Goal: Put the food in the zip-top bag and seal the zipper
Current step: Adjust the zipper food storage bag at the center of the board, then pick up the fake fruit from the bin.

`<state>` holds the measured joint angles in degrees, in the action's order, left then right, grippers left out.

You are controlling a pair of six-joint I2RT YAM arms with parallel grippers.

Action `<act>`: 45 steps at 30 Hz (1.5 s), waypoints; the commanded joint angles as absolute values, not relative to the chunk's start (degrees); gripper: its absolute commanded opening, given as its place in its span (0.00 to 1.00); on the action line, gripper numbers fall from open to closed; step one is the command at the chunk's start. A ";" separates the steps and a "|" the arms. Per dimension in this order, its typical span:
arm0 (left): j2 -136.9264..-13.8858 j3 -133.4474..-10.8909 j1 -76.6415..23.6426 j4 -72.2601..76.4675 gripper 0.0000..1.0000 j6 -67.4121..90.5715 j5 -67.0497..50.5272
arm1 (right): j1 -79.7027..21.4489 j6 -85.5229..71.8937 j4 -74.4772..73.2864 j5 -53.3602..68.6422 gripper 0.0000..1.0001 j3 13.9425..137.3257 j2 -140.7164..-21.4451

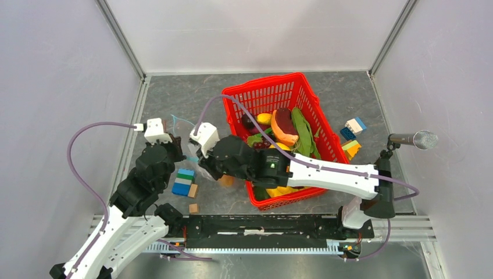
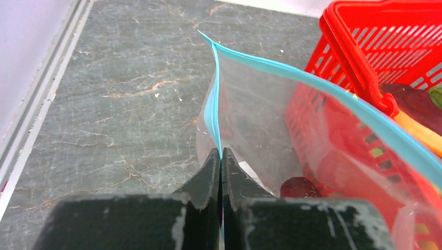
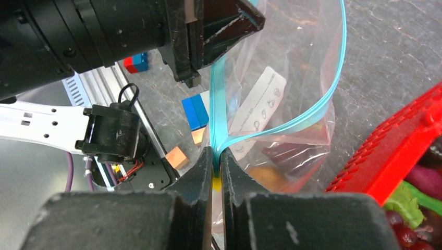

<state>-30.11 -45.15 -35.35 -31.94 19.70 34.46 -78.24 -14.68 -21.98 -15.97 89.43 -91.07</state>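
Note:
The clear zip-top bag hangs between my two grippers, just left of the basket. My left gripper is shut on the light-blue zipper. My right gripper is shut on the zipper further along the same strip. One side of the strip bows away from the other, so part of the mouth gapes. Inside the bag lie a brown potato-like piece and a dark purple piece. From above, the bag is mostly hidden under the right arm. More food lies in the red basket.
The red basket stands right of the bag and close to it. Stacked building blocks and two wooden cubes lie near the left arm. More blocks and a microphone are at the right.

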 commanded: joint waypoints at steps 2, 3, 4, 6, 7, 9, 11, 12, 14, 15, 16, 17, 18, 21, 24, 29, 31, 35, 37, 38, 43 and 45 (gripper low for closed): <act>-28.72 -48.16 -35.07 -31.34 0.02 17.69 38.81 | -78.45 -12.49 -24.91 -8.92 0.10 91.42 -93.62; -28.58 -48.25 -35.07 -31.22 0.02 17.43 39.00 | -78.40 -12.65 -24.36 -8.62 0.11 90.82 -93.61; -28.44 -48.19 -35.11 -30.99 0.02 17.27 39.08 | -78.40 -12.93 -23.91 -9.47 0.12 89.91 -93.67; -28.29 -47.67 -35.07 -30.36 0.02 16.88 39.07 | -78.00 -13.43 -23.61 -11.72 0.13 88.42 -93.93; -28.34 -47.43 -35.07 -30.39 0.02 16.88 39.45 | -77.41 -14.22 -24.03 -13.31 0.14 87.84 -94.23; -28.22 -46.89 -35.08 -30.30 0.02 16.83 39.68 | -76.48 -15.54 -23.30 -13.33 0.13 85.92 -94.21; -28.18 -46.27 -35.07 -29.91 0.02 16.55 38.78 | -75.63 -15.53 -20.92 -9.18 0.17 83.97 -93.84; -28.20 -46.07 -35.11 -29.89 0.02 16.36 38.45 | -75.44 -15.70 -20.27 -7.89 0.19 83.70 -93.72; -28.37 -45.73 -35.09 -29.97 0.02 16.05 38.01 | -75.41 -15.48 -19.38 -6.62 0.28 83.67 -93.07; -28.46 -45.56 -35.07 -29.77 0.02 15.45 37.19 | -75.41 -15.22 -19.01 -6.64 0.42 83.67 -92.30; -28.32 -45.24 -35.02 -29.18 0.02 14.70 36.27 | -75.37 -14.94 -18.36 -6.82 0.44 83.55 -91.54; -28.24 -44.93 -35.07 -28.61 0.02 14.15 35.48 | -75.32 -14.58 -17.52 -6.69 0.47 83.22 -90.43; -28.31 -44.75 -35.07 -28.20 0.02 13.58 34.69 | -75.37 -14.05 -16.75 -6.54 0.48 82.94 -89.20; -28.43 -44.43 -35.07 -27.37 0.02 12.54 32.81 | -75.33 -12.64 -14.11 -7.35 0.49 81.85 -85.25; -28.14 -43.75 -35.07 -26.10 0.02 12.13 30.46 | -75.32 -10.86 -10.29 -13.14 0.51 78.88 -79.74; -28.29 -43.16 -35.07 -24.87 0.02 11.60 27.93 | -72.14 -10.25 -9.86 -29.80 0.54 73.36 -72.41; -28.58 -43.03 -35.11 -24.79 0.02 11.68 27.22 | -68.29 -11.78 -11.56 -32.99 0.53 71.37 -70.78; -28.90 -42.57 -35.07 -24.15 0.02 11.97 25.60 | -57.02 -14.11 -13.96 -28.20 0.55 66.34 -69.98; -28.96 -42.38 -35.09 -23.75 0.02 12.10 24.84 | -52.51 -14.82 -14.03 -23.99 0.56 64.97 -71.67; -29.02 -42.37 -35.07 -23.60 0.02 12.13 24.79 | -50.35 -14.80 -13.31 -21.35 0.56 64.24 -72.46; -29.03 -41.73 -35.07 -23.07 0.02 11.40 25.56 | -44.33 -12.78 -4.79 -10.22 0.57 61.86 -77.85; -29.04 -41.50 -35.07 -22.77 0.02 10.98 25.74 | -42.99 -11.61 -5.10 -7.40 0.60 64.90 -82.23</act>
